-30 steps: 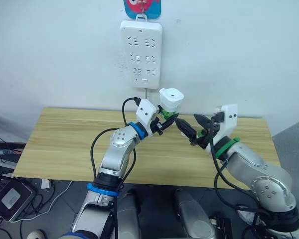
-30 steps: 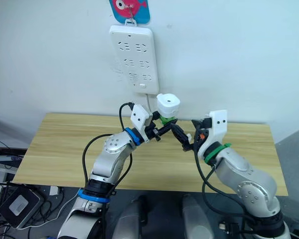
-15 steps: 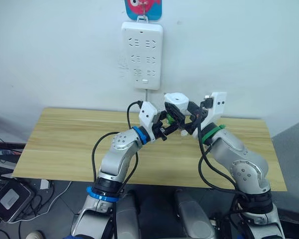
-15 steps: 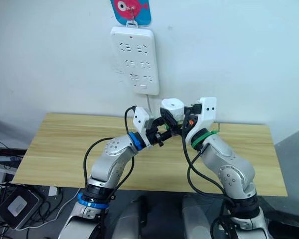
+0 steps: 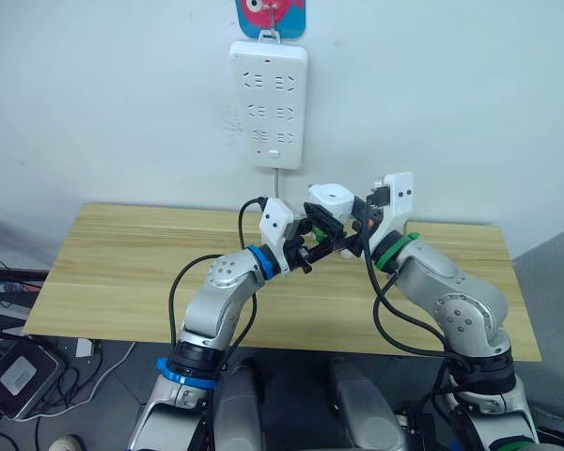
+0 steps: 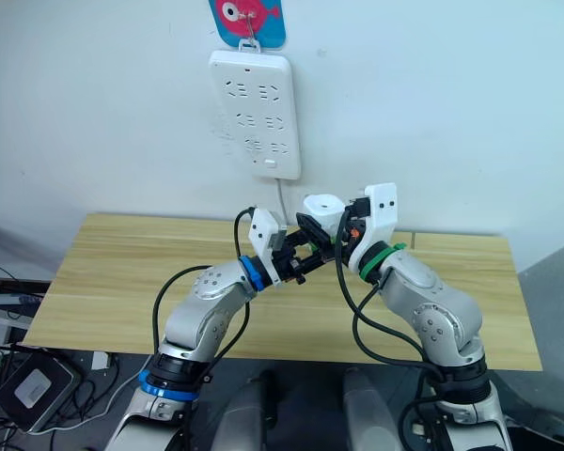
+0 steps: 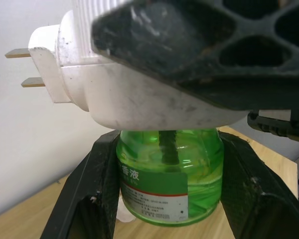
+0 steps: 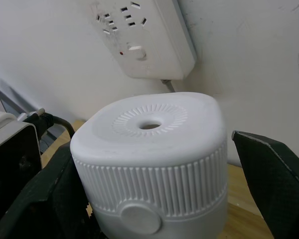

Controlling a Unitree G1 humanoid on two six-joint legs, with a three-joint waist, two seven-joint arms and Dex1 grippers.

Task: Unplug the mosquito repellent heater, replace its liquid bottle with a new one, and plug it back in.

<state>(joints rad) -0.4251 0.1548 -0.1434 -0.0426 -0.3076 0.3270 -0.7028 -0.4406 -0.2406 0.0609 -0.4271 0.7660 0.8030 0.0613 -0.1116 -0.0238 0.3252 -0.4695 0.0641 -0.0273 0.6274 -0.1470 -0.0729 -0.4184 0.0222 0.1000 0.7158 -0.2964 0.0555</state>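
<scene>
The white mosquito repellent heater [image 5: 329,195] is held in the air above the table, prongs toward the wall. Its liquid bottle [image 7: 169,184], green with a label, hangs screwed in under it. My left gripper [image 7: 169,144] is shut on the bottle, one finger on each side. My right gripper [image 8: 149,144] stands open around the heater's ribbed body [image 8: 149,149], and a narrow gap shows at one finger [image 8: 269,169]. The new one is out of view.
The white power strip [image 5: 268,103] hangs on the wall above the heater, its sockets free and its cable running down behind the grippers. The wooden table [image 5: 122,263] stretches out to both sides below the arms.
My right gripper has swung in from the right and come around the heater. The left gripper has kept its hold on the bottle and shifted slightly right.
</scene>
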